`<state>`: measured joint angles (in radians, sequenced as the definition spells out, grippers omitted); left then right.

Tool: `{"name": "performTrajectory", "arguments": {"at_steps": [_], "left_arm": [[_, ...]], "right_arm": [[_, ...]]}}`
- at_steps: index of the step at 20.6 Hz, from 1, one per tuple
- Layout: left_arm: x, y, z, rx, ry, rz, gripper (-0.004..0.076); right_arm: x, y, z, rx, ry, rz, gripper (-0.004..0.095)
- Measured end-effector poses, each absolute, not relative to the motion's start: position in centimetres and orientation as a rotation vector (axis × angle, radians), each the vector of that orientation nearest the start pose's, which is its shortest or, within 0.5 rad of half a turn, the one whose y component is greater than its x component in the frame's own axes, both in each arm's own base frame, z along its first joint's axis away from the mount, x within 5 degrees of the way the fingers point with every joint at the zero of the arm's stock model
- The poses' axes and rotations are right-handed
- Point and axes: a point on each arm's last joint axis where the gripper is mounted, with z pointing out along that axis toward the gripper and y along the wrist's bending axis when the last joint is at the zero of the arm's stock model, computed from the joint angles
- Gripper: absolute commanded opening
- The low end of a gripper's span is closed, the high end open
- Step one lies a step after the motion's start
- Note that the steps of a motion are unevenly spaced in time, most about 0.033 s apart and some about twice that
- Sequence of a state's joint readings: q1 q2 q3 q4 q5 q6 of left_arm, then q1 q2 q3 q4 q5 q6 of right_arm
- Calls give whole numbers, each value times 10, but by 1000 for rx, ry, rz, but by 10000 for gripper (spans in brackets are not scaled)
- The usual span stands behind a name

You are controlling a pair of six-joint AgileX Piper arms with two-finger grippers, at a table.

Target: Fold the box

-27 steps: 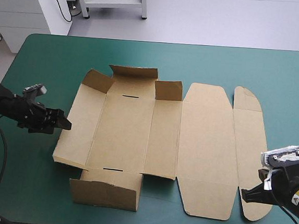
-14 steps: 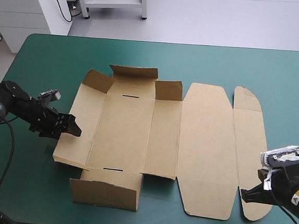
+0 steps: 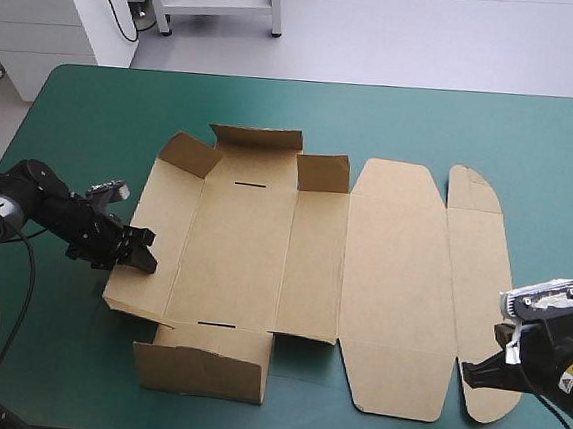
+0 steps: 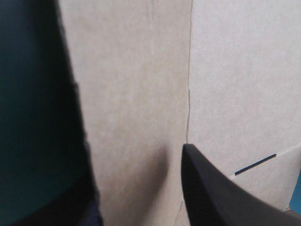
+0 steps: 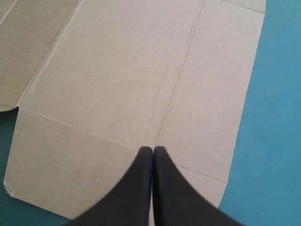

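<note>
Looking down on a brown box (image 3: 313, 257) lying spread open across the middle of a teal-green table (image 3: 425, 126), with short flaps standing up along its far left and near left sides. Reaching in at the box's left edge, the left claw (image 3: 149, 250) gaping open, black fingers (image 4: 211, 188) apart around the board's edge. Pointing at the near right corner, the right claw (image 3: 478, 374) squeezed closed and holding nothing.

Tabletop (image 3: 425, 121): the wide surface I work at; its two far corners are rounded.
Teal-green cover (image 3: 74, 116): spread smooth and unwrinkled over all of the tabletop.
Cover, my wrist views: a plain strip in the right one, a darker, shaded strip in the left.
</note>
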<state>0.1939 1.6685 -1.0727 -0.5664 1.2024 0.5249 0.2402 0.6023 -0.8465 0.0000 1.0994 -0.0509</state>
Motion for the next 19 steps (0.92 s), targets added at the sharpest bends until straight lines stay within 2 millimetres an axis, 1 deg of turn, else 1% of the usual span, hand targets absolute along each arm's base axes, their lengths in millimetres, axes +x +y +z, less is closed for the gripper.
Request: {"name": "performTrajectory", "arguments": {"at_steps": [1,2,3,7,11,16,19], "left_arm": [[293,11,219,122,2977,-811,75],[293,10,219,120,2974,-816,6],[293,9,220,105,2962,-851,-7],[296,4,220,101,2934,-939,-8],[297,2,219,184,2904,-944,-8],[302,-17,221,304,2865,-896,-8],[308,-36,231,441,2818,-792,-8]], "right_arm": [[82,20,354,-339,2316,94,-20],[82,21,354,-339,2316,101,-19],[82,21,354,-339,2317,106,-19],[82,21,354,-338,2316,109,-20],[82,21,354,-338,2316,109,-19],[82,21,354,-338,2314,109,-19],[82,21,354,-338,2314,109,-19]]}}
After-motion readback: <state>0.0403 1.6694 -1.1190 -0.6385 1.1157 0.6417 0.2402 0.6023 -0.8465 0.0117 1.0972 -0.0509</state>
